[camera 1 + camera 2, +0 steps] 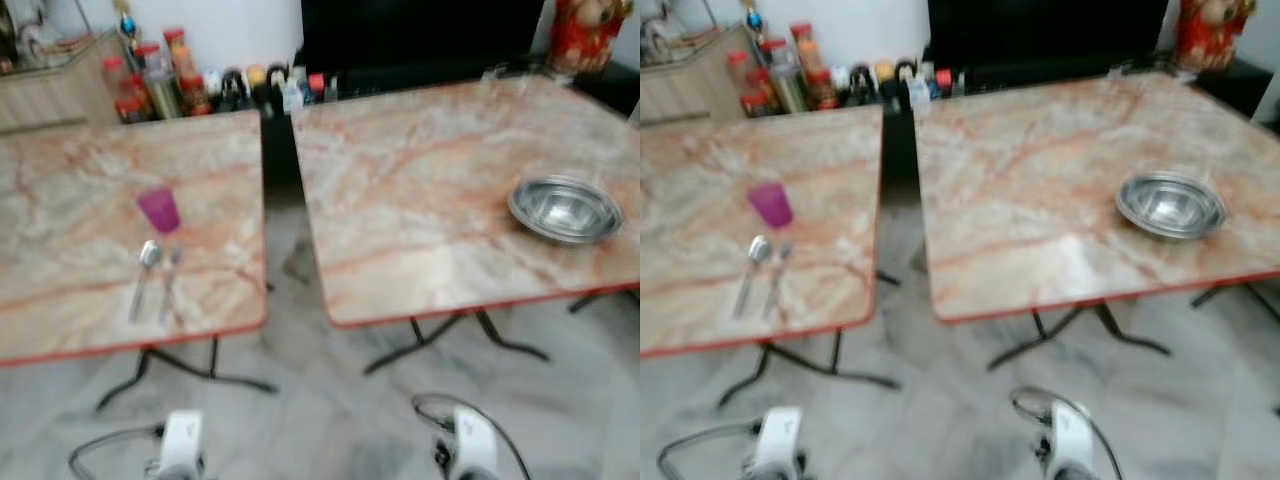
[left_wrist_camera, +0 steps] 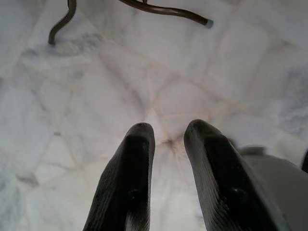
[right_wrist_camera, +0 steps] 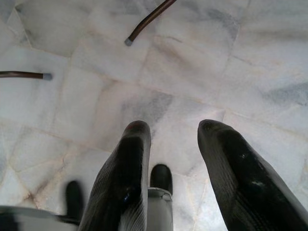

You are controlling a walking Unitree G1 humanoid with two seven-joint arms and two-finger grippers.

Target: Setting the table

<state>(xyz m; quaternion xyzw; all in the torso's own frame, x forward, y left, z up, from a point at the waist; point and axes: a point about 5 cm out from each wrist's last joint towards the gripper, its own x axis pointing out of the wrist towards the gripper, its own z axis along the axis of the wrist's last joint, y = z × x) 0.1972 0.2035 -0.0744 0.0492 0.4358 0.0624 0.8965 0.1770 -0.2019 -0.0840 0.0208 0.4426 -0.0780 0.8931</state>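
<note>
Two marble-patterned tables stand before me. On the left table (image 1: 60,200) a small purple cup (image 1: 159,210) stands upright, with a spoon (image 1: 146,272) and a fork (image 1: 170,280) lying side by side just in front of it. A steel bowl (image 1: 564,209) rests near the middle of the right table (image 1: 430,170). Both arms hang low beside me, over the floor. My left gripper (image 2: 167,134) is open with nothing between its fingers, and so is my right gripper (image 3: 175,132).
A narrow gap (image 1: 280,200) of marble floor runs between the tables. Bottles and jars (image 1: 180,80) crowd the back by the wall, next to a dark cabinet (image 1: 420,40). Curved metal table legs (image 1: 455,340) spread over the floor under each table.
</note>
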